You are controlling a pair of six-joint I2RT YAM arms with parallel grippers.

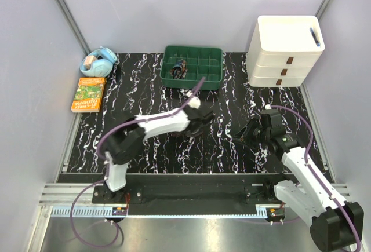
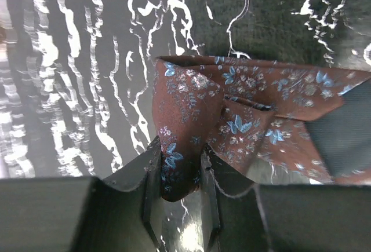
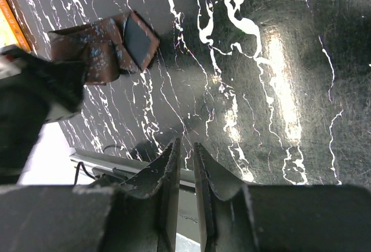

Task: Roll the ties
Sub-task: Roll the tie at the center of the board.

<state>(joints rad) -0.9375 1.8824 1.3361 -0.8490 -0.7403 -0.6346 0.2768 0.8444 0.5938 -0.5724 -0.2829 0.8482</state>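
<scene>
A dark brown tie (image 2: 232,107) with a small blue and white flower pattern lies folded in a bundle on the black marbled mat. My left gripper (image 2: 178,156) is shut on a fold of it at the bundle's near end. In the top view the left gripper (image 1: 204,123) sits at the mat's middle and hides most of the tie. The right wrist view shows the tie (image 3: 95,46) far off at the upper left. My right gripper (image 3: 185,148) is shut and empty, with only a thin slit between the jaws. It hovers to the right (image 1: 242,134) of the left gripper. A rolled tie (image 1: 180,67) sits in the green tray (image 1: 203,78).
The green compartment tray stands at the back centre. A white drawer stack (image 1: 285,52) is at the back right. A book (image 1: 88,94) and a blue headset (image 1: 98,62) lie at the back left. The mat's front edge meets a metal rail (image 1: 191,191).
</scene>
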